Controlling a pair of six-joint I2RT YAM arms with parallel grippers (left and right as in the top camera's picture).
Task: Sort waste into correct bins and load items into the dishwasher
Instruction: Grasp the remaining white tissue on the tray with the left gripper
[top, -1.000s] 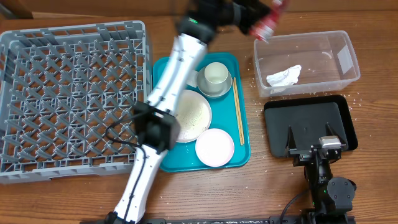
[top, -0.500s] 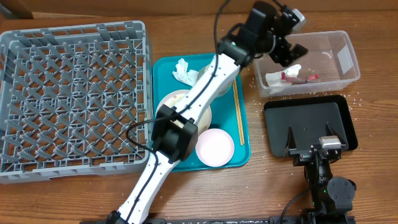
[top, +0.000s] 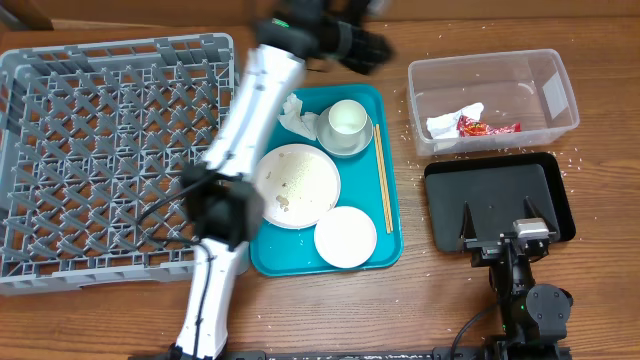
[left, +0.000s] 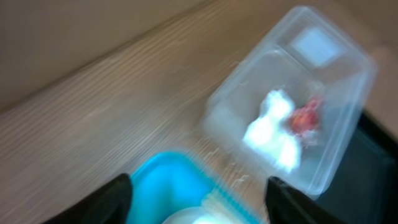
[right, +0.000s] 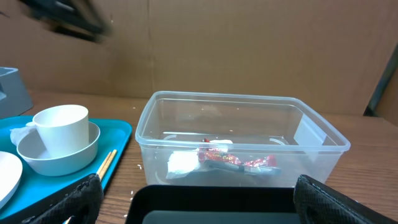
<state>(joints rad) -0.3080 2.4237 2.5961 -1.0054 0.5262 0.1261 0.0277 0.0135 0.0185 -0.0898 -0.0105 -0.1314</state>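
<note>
Wrapper (left: 306, 115) lies in clear tub (left: 323, 46), well right of left pincer (left: 199, 198); jaws spread, empty.

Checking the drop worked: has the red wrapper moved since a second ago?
Yes. The red wrapper was over the clear tub's far-left corner; now it lies further right, inside the tub, beside the tissue.

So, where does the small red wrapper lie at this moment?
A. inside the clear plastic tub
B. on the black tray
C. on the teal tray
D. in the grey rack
A: the red wrapper lies on the floor of the clear tub, next to a white tissue.
</note>
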